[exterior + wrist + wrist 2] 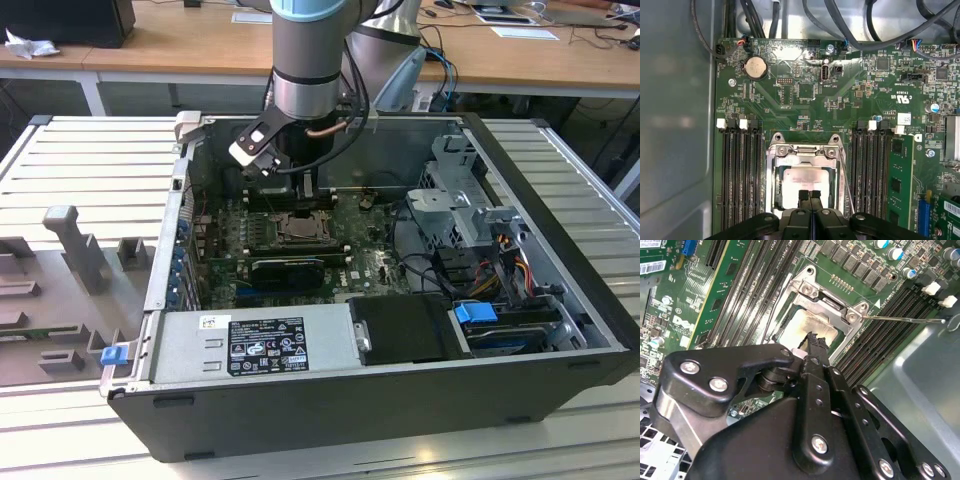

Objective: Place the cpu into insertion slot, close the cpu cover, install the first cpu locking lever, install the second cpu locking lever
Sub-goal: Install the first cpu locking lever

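Observation:
The cpu (805,177) lies in the insertion slot (298,228) on the green board, its pale metal top (810,322) showing through the window of the cpu cover (802,150). The silvery cover (827,297) lies flat over the chip. My gripper (808,194) is shut, its two black fingertips pressed together with nothing between them, right over the chip's near edge (813,341). One thin wire locking lever (846,180) runs along one side of the socket and juts out past it (905,318). Another lever (771,315) stands up on the opposite side.
Long black memory slots (740,175) flank the socket on both sides (872,170). The open computer case (560,200) walls the board in; cables (860,30), a drive cage (460,200) and the power supply (260,345) crowd around it. A grey fixture (75,245) stands on the slatted table.

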Motion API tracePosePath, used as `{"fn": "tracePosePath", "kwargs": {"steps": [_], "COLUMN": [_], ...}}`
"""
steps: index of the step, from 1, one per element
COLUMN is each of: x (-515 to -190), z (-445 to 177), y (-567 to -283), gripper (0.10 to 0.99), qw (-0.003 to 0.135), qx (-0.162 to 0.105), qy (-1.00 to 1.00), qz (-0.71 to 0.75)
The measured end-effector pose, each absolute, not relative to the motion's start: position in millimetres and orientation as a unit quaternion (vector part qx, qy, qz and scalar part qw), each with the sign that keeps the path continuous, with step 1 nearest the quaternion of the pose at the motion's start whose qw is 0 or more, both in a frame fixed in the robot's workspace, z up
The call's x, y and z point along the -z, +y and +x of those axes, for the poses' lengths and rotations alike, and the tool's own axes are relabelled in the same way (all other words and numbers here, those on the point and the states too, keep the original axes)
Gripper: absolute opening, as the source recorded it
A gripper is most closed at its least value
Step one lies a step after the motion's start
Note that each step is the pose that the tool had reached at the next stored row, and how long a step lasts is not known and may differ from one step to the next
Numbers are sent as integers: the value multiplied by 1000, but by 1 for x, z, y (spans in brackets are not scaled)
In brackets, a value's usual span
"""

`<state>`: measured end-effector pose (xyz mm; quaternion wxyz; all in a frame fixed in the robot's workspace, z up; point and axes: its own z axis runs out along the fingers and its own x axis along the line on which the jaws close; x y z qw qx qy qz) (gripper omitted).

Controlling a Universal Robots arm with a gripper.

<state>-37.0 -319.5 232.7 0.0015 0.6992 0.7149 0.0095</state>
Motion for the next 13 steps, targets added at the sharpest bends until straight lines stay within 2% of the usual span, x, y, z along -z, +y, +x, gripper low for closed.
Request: {"fn": "tracePosePath", "kwargs": {"steps": [13], "x": [-256], "z": [-37], "y": [-319], "gripper": [106], "qw": [2], "qx": [-10], "qy": [715], "qz": [699]}}
